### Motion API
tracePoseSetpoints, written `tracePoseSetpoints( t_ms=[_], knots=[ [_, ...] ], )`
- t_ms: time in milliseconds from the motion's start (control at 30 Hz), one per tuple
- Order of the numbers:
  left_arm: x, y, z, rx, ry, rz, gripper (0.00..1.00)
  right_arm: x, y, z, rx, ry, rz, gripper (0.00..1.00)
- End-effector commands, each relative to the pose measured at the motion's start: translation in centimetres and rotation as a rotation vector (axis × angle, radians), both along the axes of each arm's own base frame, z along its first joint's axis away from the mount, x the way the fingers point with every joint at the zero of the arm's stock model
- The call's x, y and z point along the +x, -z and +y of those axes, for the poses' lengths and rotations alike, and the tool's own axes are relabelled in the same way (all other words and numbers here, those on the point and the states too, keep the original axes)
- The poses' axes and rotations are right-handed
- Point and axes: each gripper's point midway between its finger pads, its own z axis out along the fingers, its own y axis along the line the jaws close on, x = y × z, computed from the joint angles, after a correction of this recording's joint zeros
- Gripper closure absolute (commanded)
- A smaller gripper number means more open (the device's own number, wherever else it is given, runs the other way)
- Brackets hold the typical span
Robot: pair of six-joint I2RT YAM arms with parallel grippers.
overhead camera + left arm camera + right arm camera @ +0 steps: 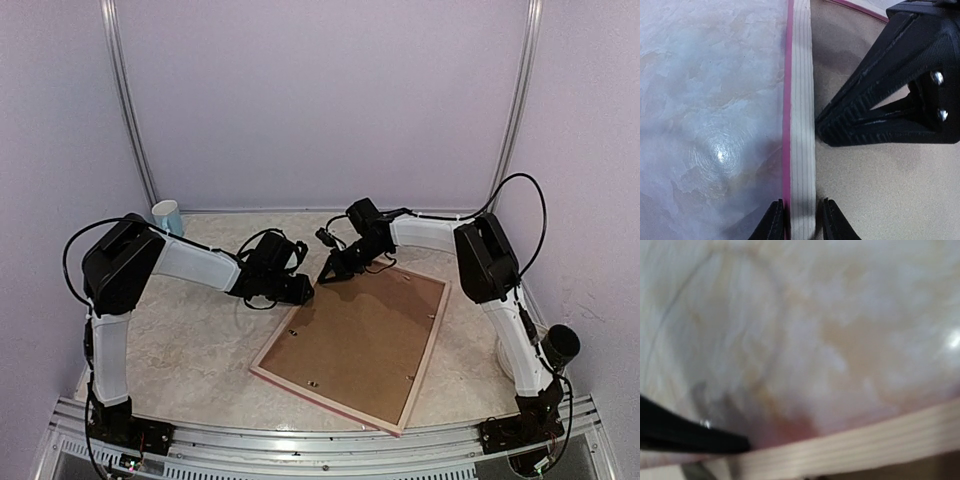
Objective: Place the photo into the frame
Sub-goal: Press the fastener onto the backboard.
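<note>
The frame [428, 350] lies face down on the table, pale wood back up, with a pink edge showing. A brown backing board [360, 340] fills it. My left gripper [300, 292] is at the frame's far left corner, and in the left wrist view its jaws [800, 220] are part open around the wooden rail [802, 100], one on each side. My right gripper [328, 276] is shut, with its tip [824, 129] down on the backing board [880, 190] just inside that rail. The right wrist view is blurred and shows the rail [865, 440] and the table. The photo is not in view.
A pale blue cup [167, 214] stands at the back left by the wall. A white object [508, 352] sits on the table behind the right arm's lower link. Walls close in on three sides, and a metal rail [320, 440] runs along the near edge.
</note>
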Motion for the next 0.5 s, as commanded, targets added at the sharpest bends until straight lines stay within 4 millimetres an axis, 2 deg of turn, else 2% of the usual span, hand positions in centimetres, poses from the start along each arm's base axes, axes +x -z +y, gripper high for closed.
tracePoseSetpoints(
  t_ms=[0,100,167,367,467],
  knots=[
    [-1.5,3.6,0.4,0.07,0.009,0.077,0.73,-4.0,3.3,-0.6,-0.082,-0.139,0.093,1.0],
    [-1.4,3.5,0.4,0.068,0.008,0.075,0.73,-3.8,2.9,-0.9,-0.098,-0.141,0.064,1.0],
    [-1.3,3.3,0.4,0.069,0.002,0.069,0.73,-3.5,2.0,-0.8,-0.084,-0.134,0.047,1.0],
    [-0.9,2.0,0.9,0.082,-0.009,0.057,0.72,-2.6,-3.7,0.3,0.044,-0.122,-0.024,1.0],
    [-0.3,0.2,0.8,0.068,-0.013,0.027,0.7,-1.8,-5.2,-0.1,0.035,-0.094,-0.077,1.0]
  ],
)
